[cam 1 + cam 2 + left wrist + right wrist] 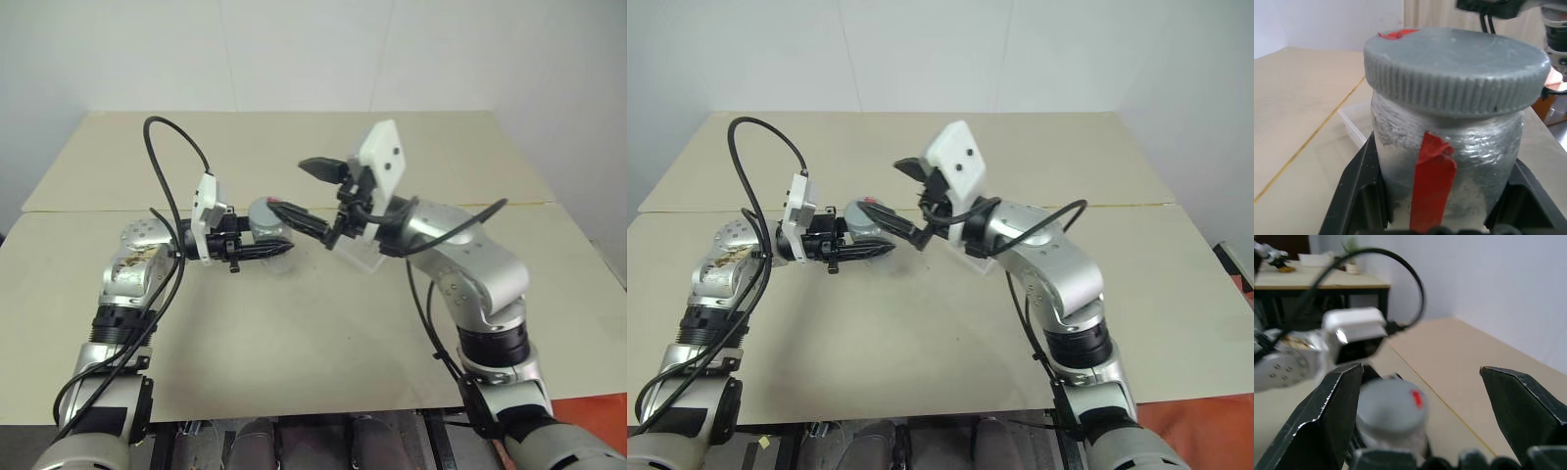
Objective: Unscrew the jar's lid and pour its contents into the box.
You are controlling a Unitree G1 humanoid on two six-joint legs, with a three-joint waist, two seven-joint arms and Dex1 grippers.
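The jar (1449, 161) is a squat cylinder of dull silver-grey with a rough, streaked wall and a strip of red tape running down its side. Its lid (1454, 63) is a round grey cap with fine ribs round the rim, a flat, faintly scuffed top and a red mark at one edge; it sits level on the jar, still screwed on. The left gripper (279, 250) has its two black fingers clamped against the jar's sides below the lid, holding it upright in the air over the middle of the table (294, 362).

The right gripper (304, 191) hangs just beside and above the lid with its pointed black fingers spread wide apart, one above the lid and one close to its rim; whether that finger touches the lid cannot be told. Nothing is between them.

The box (367, 257) is a shallow tray of clear plastic with thin walls, lying on the table under the right wrist, just beyond the jar. The table is two pale beige boards meeting in a straight seam that crosses behind the arms. The near half, towards the front edge, is open, and so is the far board up to the white wall. A loose black cable (181, 142) loops up over the left wrist.
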